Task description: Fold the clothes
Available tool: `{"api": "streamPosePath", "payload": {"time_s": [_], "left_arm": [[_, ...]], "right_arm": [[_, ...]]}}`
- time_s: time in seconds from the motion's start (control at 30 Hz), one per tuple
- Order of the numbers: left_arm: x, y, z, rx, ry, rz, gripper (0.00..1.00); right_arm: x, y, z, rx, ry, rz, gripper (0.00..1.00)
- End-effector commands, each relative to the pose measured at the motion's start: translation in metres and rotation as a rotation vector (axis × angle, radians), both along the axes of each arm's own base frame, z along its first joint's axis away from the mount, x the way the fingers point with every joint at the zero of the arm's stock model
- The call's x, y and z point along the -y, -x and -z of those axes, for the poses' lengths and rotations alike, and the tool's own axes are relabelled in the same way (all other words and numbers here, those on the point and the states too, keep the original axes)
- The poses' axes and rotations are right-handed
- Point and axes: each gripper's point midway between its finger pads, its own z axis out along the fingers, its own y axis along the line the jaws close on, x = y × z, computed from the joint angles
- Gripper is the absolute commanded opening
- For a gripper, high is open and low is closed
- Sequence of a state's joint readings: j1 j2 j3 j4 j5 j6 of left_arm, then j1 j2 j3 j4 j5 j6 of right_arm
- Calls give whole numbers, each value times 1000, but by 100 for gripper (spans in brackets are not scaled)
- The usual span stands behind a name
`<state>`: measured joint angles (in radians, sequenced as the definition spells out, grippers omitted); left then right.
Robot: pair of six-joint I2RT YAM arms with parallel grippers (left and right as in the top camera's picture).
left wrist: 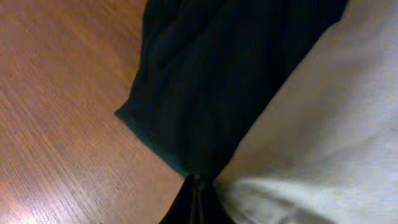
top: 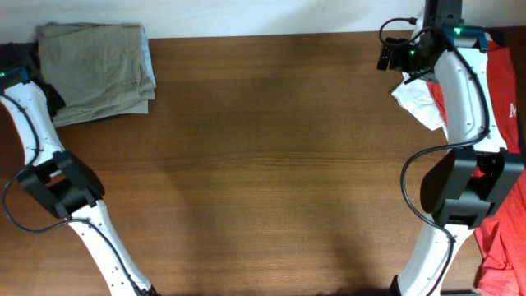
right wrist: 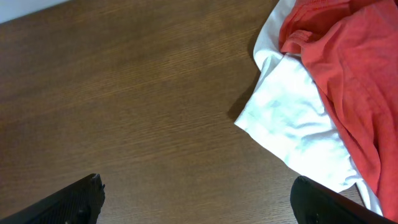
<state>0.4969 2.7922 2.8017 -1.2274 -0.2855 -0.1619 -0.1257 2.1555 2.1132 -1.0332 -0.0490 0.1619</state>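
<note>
A folded khaki stack [top: 99, 70] lies at the table's far left corner, with a light blue edge [top: 148, 53] showing beside it. In the left wrist view my left gripper [left wrist: 198, 200] is shut, its tips at the edge of a dark garment [left wrist: 217, 81] beside the khaki cloth [left wrist: 323, 143]. My right gripper [right wrist: 199, 202] is wide open and empty above bare wood, left of a white garment [right wrist: 292, 124] that lies under a red garment [right wrist: 342, 62]. In the overhead view the right gripper [top: 396, 57] is at the far right, by the white garment [top: 419, 103].
The red garment [top: 501, 82] runs down the right table edge, and more red cloth [top: 505, 238] hangs at the front right. The brown wooden table [top: 271, 164] stretches between the two arms.
</note>
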Motion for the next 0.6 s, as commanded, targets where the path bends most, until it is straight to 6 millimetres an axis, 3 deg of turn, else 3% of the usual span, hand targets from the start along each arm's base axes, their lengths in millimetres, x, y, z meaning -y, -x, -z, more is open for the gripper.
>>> {"api": "streamPosePath", "payload": {"time_s": [0.0,0.03,0.07,0.17,0.23,0.27,0.3,0.4,0.47,0.57], "left_arm": [[0,-2,-34,113,50,-59,1],[2,-5,-54,164,54,-85,1],[14,-14,-93,265,91,-60,1],[64,-27,-183,495,248,92,5],[107,-21,-234,603,395,209,21],[125,-18,-247,632,461,254,45],[148,-10,-255,634,563,292,95],[172,14,-239,525,699,250,99],[174,18,-236,506,710,240,99],[164,20,-231,480,650,210,99]], "right_arm": [[5,-1,-7,17,4,21,99],[5,-1,-7,17,4,21,99],[5,-1,-7,17,4,21,98],[5,-1,-7,17,4,21,99],[5,-1,-7,17,4,21,98],[5,-1,-7,17,4,21,99],[3,-3,-8,26,-5,15,99],[-5,3,-5,1,-47,-6,99],[-29,31,4,-117,-172,-51,99],[-45,59,-20,-148,-247,-118,99]]}}
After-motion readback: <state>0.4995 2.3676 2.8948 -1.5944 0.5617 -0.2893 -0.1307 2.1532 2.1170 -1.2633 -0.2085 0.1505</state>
